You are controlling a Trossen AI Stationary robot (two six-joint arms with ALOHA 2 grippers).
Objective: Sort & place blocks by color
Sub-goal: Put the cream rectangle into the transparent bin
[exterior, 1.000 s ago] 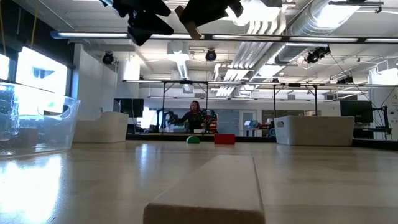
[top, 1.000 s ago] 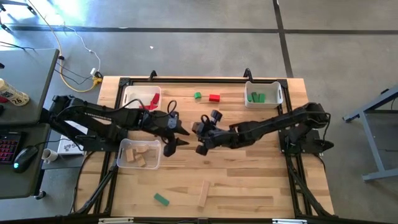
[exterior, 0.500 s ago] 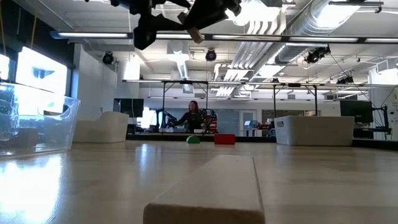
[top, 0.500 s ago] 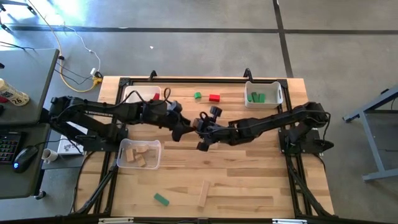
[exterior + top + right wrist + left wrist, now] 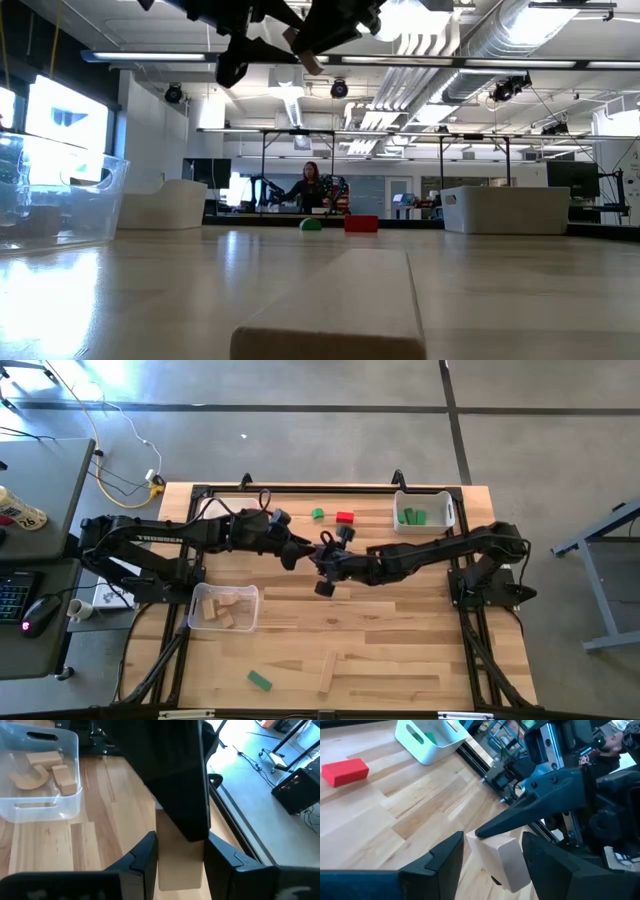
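A light wood block [image 5: 502, 857] hangs in the air above the middle of the table, between my two grippers. My left gripper [image 5: 303, 552] reaches in from the table's left and my right gripper [image 5: 320, 558] from the right, tips meeting. Only the right one is shut on the block [image 5: 180, 862]. In the low view the block [image 5: 308, 58] sits high above the table. A green block [image 5: 317, 514] and a red block [image 5: 345, 517] lie flat near the far edge. Another green block [image 5: 260, 680] and a light wood bar [image 5: 327, 670] lie near the near edge. My left gripper [image 5: 492, 840] has the block's end nearest it [image 5: 492, 851] between its two open fingers, one by each side face. It comes from the table's left. The block is lifted clear of the table. My right gripper [image 5: 180, 837] pinches the opposite end [image 5: 180, 870] between its two fingers, coming from the table's right. The left gripper's dark finger [image 5: 175, 780] covers the block's far part in this view.
A clear bin [image 5: 222, 607] with light wood pieces stands left of centre, toward the near edge. A white bin [image 5: 423, 512] with green blocks stands at the far right. The wood bar [image 5: 330, 320] lies close in front of the low camera. A person shows far off in the room.
My left gripper has moved toward the table's right and far edge, up to the right gripper, and its fingers now stand open around the block. My right gripper, holding the block throughout, has shifted a little toward the far edge.
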